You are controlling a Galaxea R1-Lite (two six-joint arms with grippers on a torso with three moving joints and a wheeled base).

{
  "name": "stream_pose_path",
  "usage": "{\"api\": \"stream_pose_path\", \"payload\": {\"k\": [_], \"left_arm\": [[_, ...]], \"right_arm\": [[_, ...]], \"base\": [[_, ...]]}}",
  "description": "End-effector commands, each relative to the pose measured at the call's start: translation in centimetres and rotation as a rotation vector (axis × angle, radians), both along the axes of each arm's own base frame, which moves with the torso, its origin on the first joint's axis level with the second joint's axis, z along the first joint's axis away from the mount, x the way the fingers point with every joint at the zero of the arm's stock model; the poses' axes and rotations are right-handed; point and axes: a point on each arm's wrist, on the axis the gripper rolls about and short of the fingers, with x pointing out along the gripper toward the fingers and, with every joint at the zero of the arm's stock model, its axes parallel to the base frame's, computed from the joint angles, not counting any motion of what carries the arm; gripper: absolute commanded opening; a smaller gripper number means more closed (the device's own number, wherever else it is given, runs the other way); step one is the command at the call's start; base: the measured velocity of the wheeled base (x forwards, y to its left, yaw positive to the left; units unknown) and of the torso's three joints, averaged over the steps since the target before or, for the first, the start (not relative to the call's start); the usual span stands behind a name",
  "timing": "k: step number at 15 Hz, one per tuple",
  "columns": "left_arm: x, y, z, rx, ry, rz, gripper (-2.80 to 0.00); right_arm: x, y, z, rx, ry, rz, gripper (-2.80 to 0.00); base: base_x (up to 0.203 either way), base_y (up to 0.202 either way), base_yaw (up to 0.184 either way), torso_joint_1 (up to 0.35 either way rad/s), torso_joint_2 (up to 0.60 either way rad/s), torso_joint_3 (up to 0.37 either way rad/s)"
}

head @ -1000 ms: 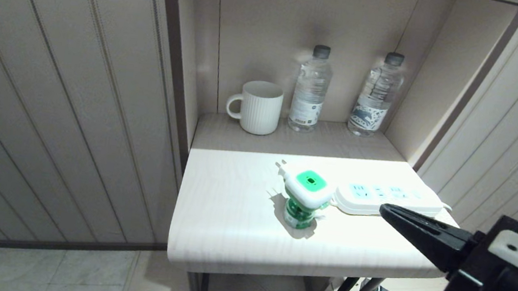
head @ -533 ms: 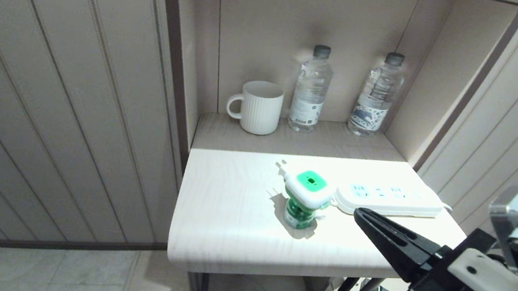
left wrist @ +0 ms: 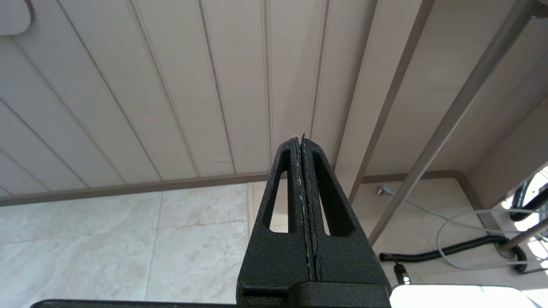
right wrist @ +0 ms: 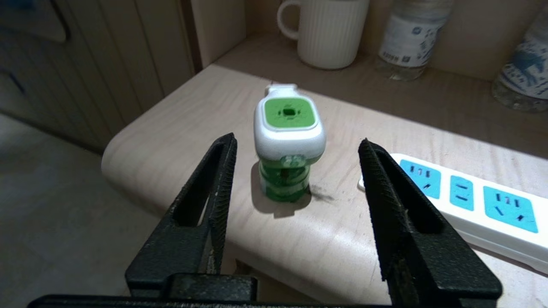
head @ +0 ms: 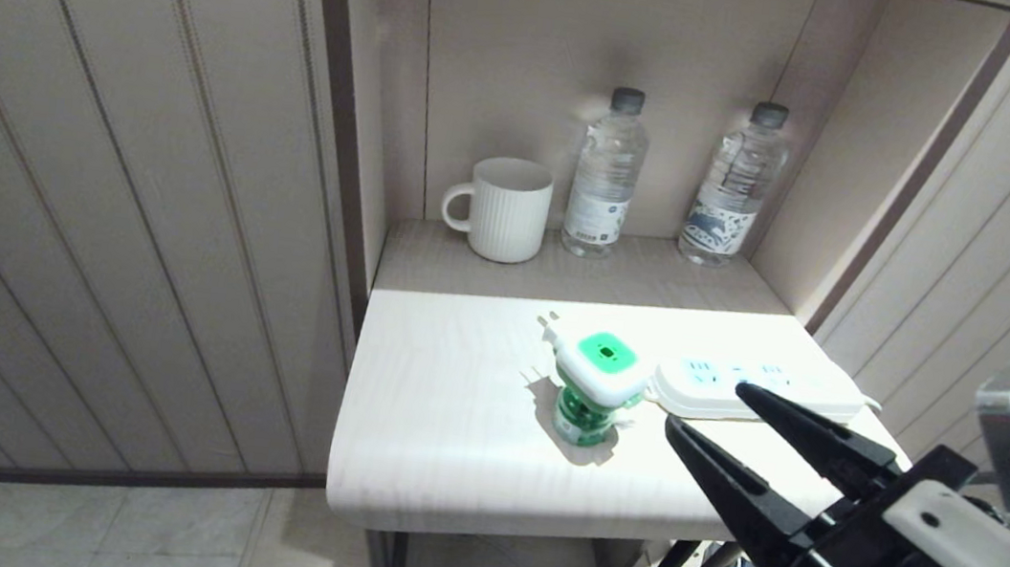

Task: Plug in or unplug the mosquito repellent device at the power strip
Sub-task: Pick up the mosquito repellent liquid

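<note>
Here, paneled wall [head: 123, 179] fills the frame's left. At centre, the pale bench [head: 451, 412] has bare room toward its rounded front edge; the mosquito repellent device [head: 598, 387] stands upright mid-bench, unplugged, its right side just beside the power strip [head: 757, 387]. In the alcove behind stand a mug [head: 500, 209] and two water bottles [head: 607, 176]. At lower right, the right end effector [head: 702, 406], pressed together a second ago, is now spread, short of the device. The left end effector [left wrist: 302, 143] is pressed together above the tiled floor [left wrist: 107, 248].
</note>
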Motion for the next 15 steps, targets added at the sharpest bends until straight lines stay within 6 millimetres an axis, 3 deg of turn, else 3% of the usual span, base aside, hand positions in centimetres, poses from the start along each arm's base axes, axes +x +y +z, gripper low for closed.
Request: {"api": "stream_pose_path", "payload": {"k": [1, 15], "left_arm": [[0.0, 0.0, 0.0, 0.001, 0.000, 0.000, -2.80], [0.0, 0.0, 0.0, 0.001, 0.000, 0.000, -2.80]], "right_arm": [[0.1, 0.0, -0.2, 0.042, -0.024, -0.030, 0.00], [1.4, 2.2, -1.9, -0.004, -0.043, -0.054, 0.00]], "base": [[0.000, 0.000, 0.000, 0.000, 0.00, 0.000], [0.000, 0.000, 0.000, 0.000, 0.00, 0.000]]}}
